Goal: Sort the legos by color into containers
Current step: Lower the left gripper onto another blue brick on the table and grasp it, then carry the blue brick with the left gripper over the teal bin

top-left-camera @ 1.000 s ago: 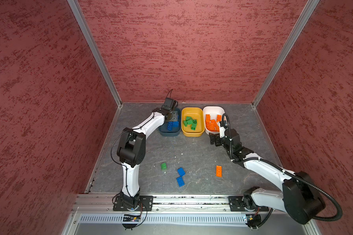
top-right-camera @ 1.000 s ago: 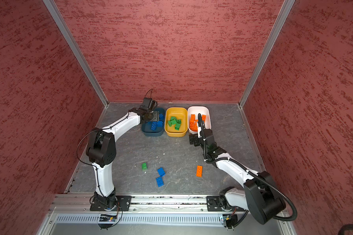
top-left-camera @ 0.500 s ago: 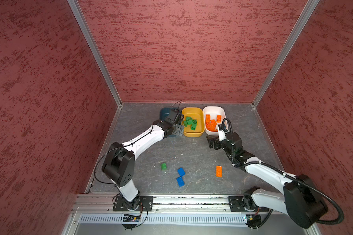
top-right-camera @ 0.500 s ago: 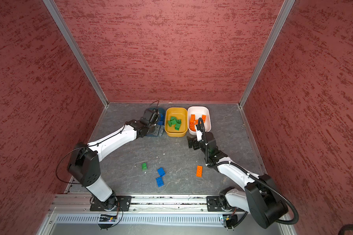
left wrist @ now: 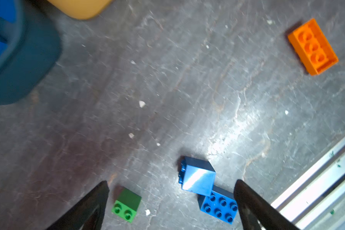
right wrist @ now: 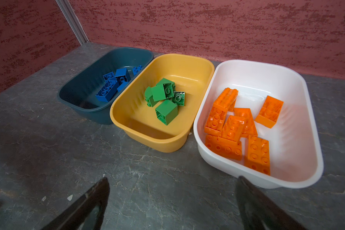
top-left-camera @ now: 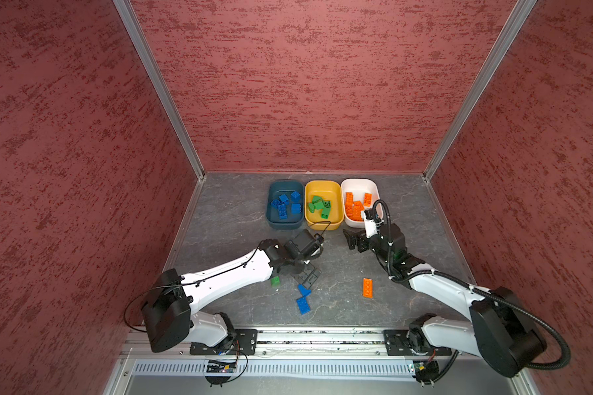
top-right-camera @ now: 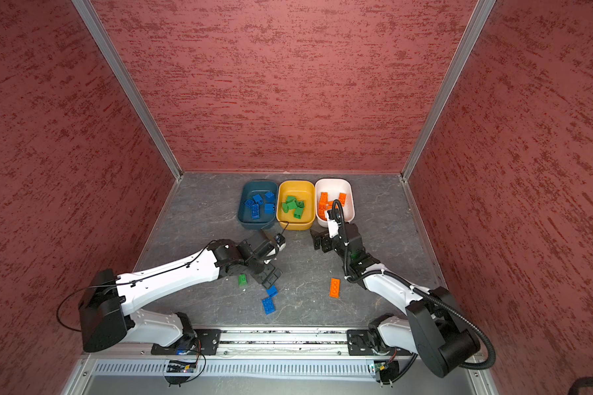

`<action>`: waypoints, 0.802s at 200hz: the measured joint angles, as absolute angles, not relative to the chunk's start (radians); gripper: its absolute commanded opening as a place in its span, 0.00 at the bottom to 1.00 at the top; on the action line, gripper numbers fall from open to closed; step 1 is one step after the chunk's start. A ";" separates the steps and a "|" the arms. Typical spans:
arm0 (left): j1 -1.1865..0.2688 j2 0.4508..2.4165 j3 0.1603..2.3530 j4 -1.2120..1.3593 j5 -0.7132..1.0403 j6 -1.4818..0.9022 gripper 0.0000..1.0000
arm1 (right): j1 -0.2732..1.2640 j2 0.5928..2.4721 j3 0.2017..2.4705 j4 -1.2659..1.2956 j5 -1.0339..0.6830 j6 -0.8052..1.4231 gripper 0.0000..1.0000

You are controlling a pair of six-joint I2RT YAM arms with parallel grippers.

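A green brick (left wrist: pixel 126 205) and two touching blue bricks (left wrist: pixel 197 177) lie on the floor (left wrist: pixel 167 89). In the left wrist view we see them between the left gripper's (left wrist: pixel 171 181) spread fingers (left wrist: pixel 92 205), none gripped. An orange brick (left wrist: pixel 313 46) lies well apart. Our right gripper (right wrist: pixel 172 178), fingers apart and empty, faces the yellow tub (right wrist: pixel 127 111) and white tub (right wrist: pixel 299 119), each holding sorted bricks.

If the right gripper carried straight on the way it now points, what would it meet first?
Probably the yellow tub ahead of the right gripper, or the bricks in it; the gripper's downward tilt is hard to judge, so either may come first.
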State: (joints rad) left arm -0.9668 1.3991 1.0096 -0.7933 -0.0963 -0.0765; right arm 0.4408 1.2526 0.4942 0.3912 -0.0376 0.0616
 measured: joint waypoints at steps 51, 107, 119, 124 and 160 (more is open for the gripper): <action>-1.040 1.523 0.997 -0.805 -0.081 -0.105 0.88 | 0.441 1.272 0.495 0.403 -0.037 0.072 0.99; -1.044 1.692 1.004 -0.819 -0.086 -0.107 0.77 | 0.441 1.274 0.495 0.407 -0.037 0.072 0.99; -1.044 1.708 1.008 -0.822 -0.086 -0.109 0.72 | 0.441 1.274 0.495 0.407 -0.037 0.072 0.99; -1.044 1.708 1.009 -0.817 -0.087 -0.112 0.70 | 0.441 1.274 0.495 0.407 -0.037 0.072 0.99; -1.044 1.710 1.009 -0.802 -0.086 -0.112 0.50 | 0.441 1.271 0.494 0.407 -0.037 0.072 0.99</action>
